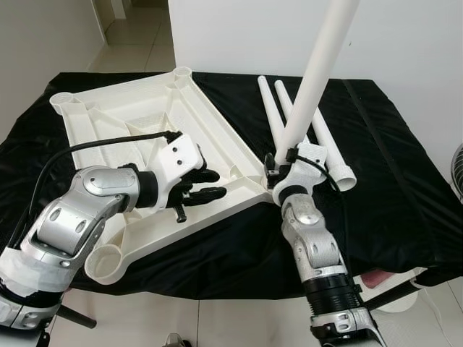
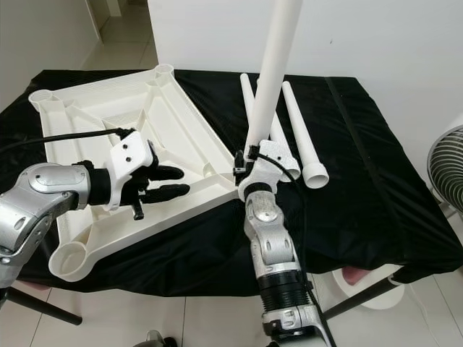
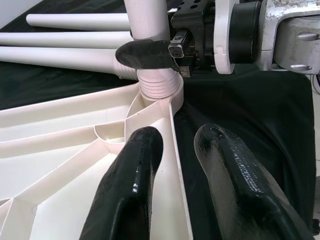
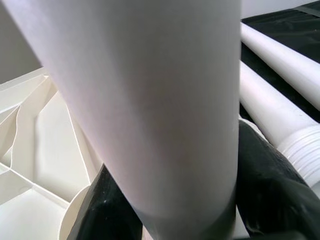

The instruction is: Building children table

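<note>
Tabletop (image 1: 145,123), white plastic, children's size: lies upside down on the black cloth (image 1: 391,188), ribbed underside up, taking the left and centre of the eye views; round leg sockets at its corners, one at the lower left of frame (image 1: 108,264), two at the upper left; the corner nearest frame centre carries the leg now being fitted.

Held leg (image 1: 318,69), white tapered tube: stands nearly upright, leaning toward the upper right of frame, its threaded lower end seated in the tabletop's centre-frame corner socket (image 3: 159,92).

Right gripper (image 1: 278,165): centre of frame, black fingers clenched round the held leg just above the socket; the left wrist view shows one finger (image 3: 145,54) wrapped across the tube.

Left gripper (image 1: 210,184): left of centre, reaching toward the same corner; fingers parted, grasping nothing; in its wrist view one fingertip (image 3: 142,150) lies over the tabletop's inner side and the other (image 3: 225,150) over the cloth outside, the edge rib between them.

Spare legs (image 1: 329,148): lie side by side on the cloth beyond the right gripper, upper centre-right of frame, threaded ends toward the robot.

Fan (image 2: 445,166): right edge of frame, beside the table.
</note>
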Robot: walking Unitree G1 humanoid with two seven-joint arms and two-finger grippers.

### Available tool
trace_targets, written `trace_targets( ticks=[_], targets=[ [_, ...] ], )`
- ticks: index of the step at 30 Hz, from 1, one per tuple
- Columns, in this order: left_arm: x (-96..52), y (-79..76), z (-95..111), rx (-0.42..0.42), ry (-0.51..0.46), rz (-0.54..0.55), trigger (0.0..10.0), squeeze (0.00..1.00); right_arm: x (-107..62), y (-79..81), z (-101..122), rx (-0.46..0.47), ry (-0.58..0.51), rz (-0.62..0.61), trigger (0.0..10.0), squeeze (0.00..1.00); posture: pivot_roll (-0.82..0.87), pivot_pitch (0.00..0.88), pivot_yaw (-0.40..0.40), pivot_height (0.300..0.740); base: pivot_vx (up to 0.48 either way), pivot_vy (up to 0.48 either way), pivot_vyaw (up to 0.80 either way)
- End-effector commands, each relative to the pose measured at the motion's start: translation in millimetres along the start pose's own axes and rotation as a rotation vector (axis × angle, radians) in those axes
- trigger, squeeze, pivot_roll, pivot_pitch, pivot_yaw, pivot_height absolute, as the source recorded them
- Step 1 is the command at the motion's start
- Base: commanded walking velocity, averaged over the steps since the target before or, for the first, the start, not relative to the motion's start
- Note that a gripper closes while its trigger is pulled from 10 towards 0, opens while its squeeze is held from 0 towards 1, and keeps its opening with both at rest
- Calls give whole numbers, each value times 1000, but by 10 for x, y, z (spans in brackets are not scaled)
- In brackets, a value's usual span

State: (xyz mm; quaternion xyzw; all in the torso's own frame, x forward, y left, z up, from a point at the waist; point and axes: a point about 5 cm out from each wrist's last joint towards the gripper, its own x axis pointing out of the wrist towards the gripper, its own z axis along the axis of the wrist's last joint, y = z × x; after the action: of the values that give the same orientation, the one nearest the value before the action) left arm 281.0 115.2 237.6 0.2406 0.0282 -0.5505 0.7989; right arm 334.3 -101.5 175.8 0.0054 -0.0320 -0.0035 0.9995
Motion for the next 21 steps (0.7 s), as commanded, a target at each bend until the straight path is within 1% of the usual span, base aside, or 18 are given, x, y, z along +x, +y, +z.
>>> trace_targets(
  ticks=[1, 2, 3, 4, 5, 6, 7, 8, 9, 10, 11, 12, 13, 14, 15, 16, 18, 21],
  targets=[
    [-12, -27, 15, 1, -7, -10, 10000, 0, -56, -78, -357, -20, 162, -10, 10000, 0, 21, 117, 24, 740, 0, 0, 0],
    [-11, -29, 14, 0, -7, -9, 10000, 0, -44, -59, -312, -8, 134, 29, 10000, 1000, 20, 116, 23, 740, 0, 0, 0],
    [-11, -29, 14, 0, -7, -9, 10000, 0, -44, -59, -312, -8, 134, 29, 10000, 1000, 20, 116, 23, 740, 0, 0, 0],
    [-12, -30, 12, 0, -7, -8, 10000, 0, -25, -34, -255, 10, 106, 97, 10000, 1000, 20, 116, 23, 740, 0, 0, 0],
    [-12, -30, 12, 0, -7, -8, 10000, 0, -25, -34, -255, 10, 106, 97, 10000, 1000, 20, 116, 23, 740, 0, 0, 0],
    [-12, -31, 11, -1, -8, -8, 10000, 0, -18, -17, -217, 22, 90, 135, 10000, 1000, 20, 116, 23, 740, 0, 0, 0],
    [-14, -32, 10, -1, -8, -8, 10000, 0, -17, 6, -143, 23, 51, 188, 10000, 714, 20, 116, 23, 740, 0, 0, 0],
    [-17, -32, 11, -1, -8, -8, 10000, 0, -22, 30, -90, 11, 25, 241, 10000, 0, 20, 116, 23, 740, 0, 0, 0],
    [-17, -32, 11, -1, -8, -8, 10000, 0, -22, 30, -90, 11, 25, 241, 10000, 0, 20, 116, 23, 740, 0, 0, 0],
    [-18, -32, 11, -1, -8, -8, 10000, 0, -28, 45, -59, 1, 9, 272, 10000, 0, 20, 116, 23, 740, 0, 0, 0],
    [-18, -31, 11, -1, -8, -7, 10000, 0, -33, 52, 0, -27, -18, 354, 10000, 0, 19, 112, 24, 740, 0, 0, 0],
    [-18, -31, 11, -1, -8, -7, 10000, 0, -33, 52, 0, -27, -18, 354, 10000, 0, 19, 112, 24, 740, 0, 0, 0],
    [-19, -31, 11, 0, -7, -7, 10000, 0, -23, 21, 48, -60, -36, 414, 10000, 0, 20, 112, 25, 740, 0, 0, 0],
    [-19, -31, 11, 0, -7, -7, 10000, 0, -23, 21, 48, -60, -36, 414, 10000, 0, 20, 112, 25, 740, 0, 0, 0],
    [-19, -29, 11, 0, -7, -7, 10000, 0, -12, -19, 92, -98, -49, 483, 10000, 0, 21, 113, 26, 740, 0, 0, 0],
    [-19, -29, 11, 0, -7, -7, 10000, 0, -12, -19, 92, -98, -49, 483, 10000, 0, 21, 113, 26, 740, 0, 0, 0],
    [-25, -25, 14, 0, -7, -5, 10000, 0, 37, -140, 158, -154, -38, 602, 10000, 0, 23, 115, 28, 740, 0, 0, 0],
    [-28, -22, 15, 0, -7, -5, 10000, 0, 51, -173, 178, -171, -40, 632, 10000, 0, 26, 119, 30, 740, 0, 0, 0]
  ],
)
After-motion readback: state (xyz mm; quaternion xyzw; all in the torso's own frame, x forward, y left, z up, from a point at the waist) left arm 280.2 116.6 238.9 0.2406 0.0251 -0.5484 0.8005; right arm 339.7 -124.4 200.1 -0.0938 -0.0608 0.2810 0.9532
